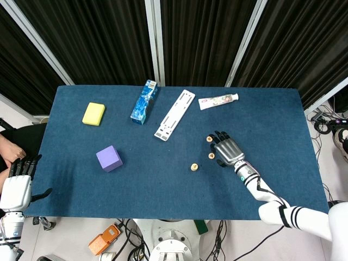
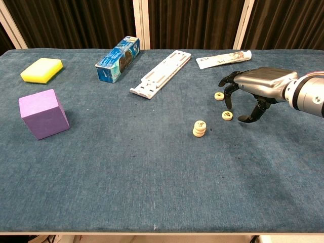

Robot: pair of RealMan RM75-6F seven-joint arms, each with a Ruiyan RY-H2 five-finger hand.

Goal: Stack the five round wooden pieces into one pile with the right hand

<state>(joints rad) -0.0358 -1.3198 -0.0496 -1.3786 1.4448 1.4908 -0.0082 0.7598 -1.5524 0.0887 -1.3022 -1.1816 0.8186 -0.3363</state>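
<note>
Here the right hand [image 2: 253, 88] hovers low over the blue table [image 2: 126, 172], fingers spread and curved downward, holding nothing. Just under its fingertips lies a single round wooden piece [image 2: 227, 116], and a second loose piece [image 2: 219, 95] sits just beyond it, beside the fingers. A short pile of wooden pieces [image 2: 199, 128] stands apart to the hand's left; it looks like three pieces high, though the chest view is too small to be sure. Farther back lie a white plastic strip [image 2: 161, 73], a blue box [image 2: 118, 58] and a toothpaste tube [image 2: 224, 58], with a yellow sponge [image 2: 42, 70] and a purple cube [image 2: 43, 113] well off to the left. The left hand [image 1: 18, 182] hangs off the table's left edge, fingers extended and empty.
</note>
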